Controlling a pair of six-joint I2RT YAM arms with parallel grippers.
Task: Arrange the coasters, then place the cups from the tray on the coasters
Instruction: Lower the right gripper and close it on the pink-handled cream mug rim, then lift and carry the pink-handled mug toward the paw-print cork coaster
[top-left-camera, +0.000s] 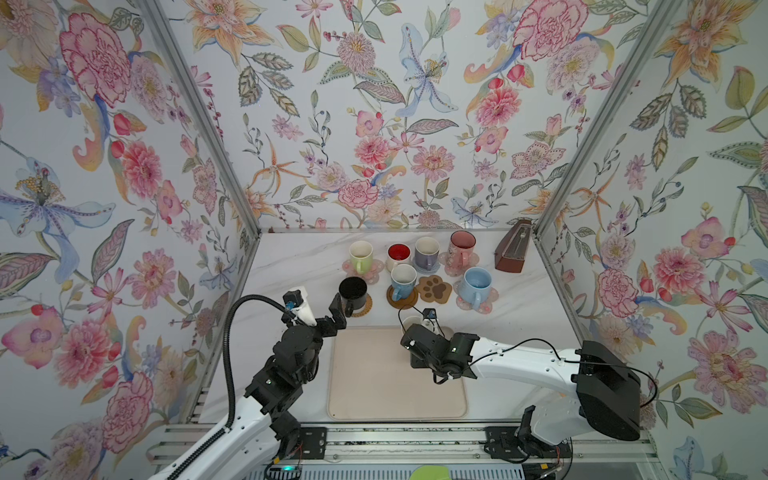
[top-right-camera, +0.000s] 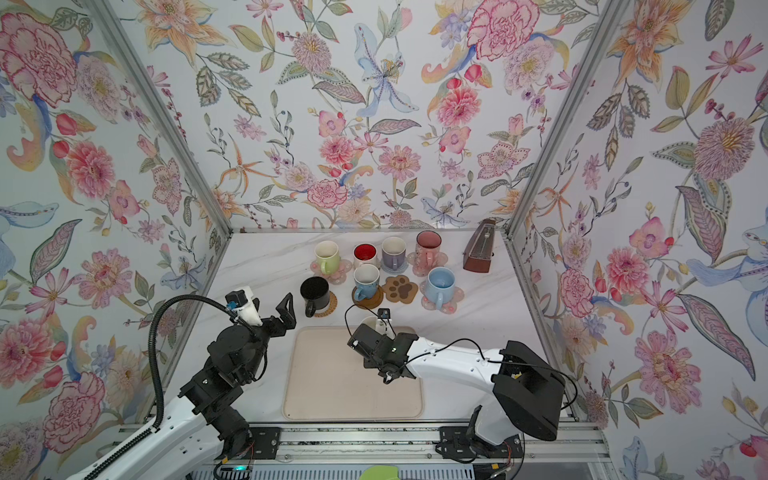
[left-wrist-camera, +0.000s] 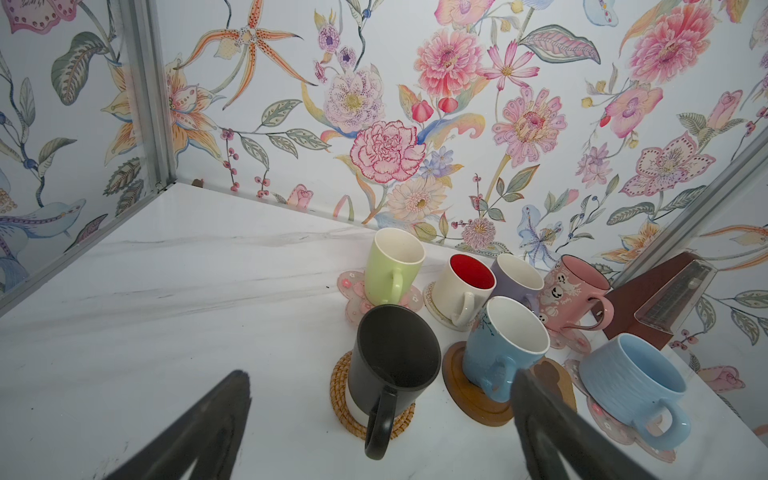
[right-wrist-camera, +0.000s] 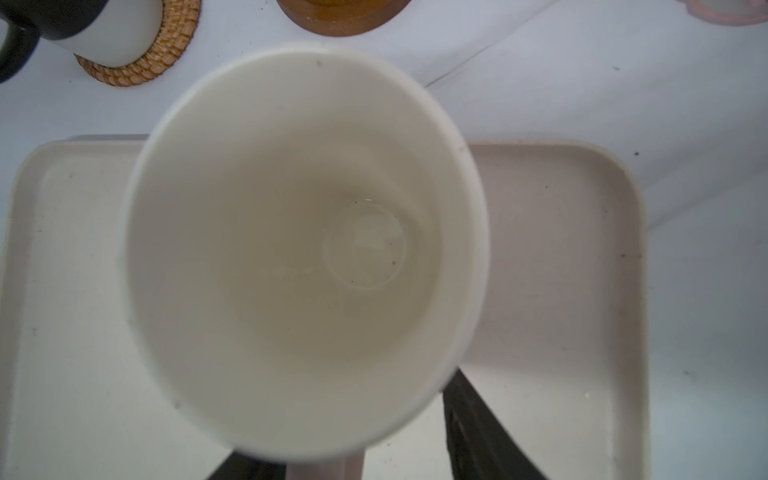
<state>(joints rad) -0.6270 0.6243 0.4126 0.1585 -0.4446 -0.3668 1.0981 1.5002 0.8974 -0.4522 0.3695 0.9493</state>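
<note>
In both top views the cream mug (top-left-camera: 409, 322) is standing at the upper edge of the tray (top-left-camera: 395, 386), a little below the centre of the frame. The right gripper (right-wrist-camera: 332, 461) is hanging directly over it. In the right wrist view its dark fingers (right-wrist-camera: 478, 432) are showing on both sides of the pinkish handle at the lower edge, but I cannot tell whether they are pressing on it.

The left gripper (top-left-camera: 337, 309) is standing wide open and is holding nothing. It is just to the left of the black mug (top-left-camera: 353, 291), which is sitting on the rattan coaster (top-left-camera: 362, 309). The paw coaster (top-left-camera: 434, 289) is lying uncovered between the blue mug (top-left-camera: 402, 280) and the light blue mug (top-left-camera: 476, 284), which are both sitting on coasters.
</note>
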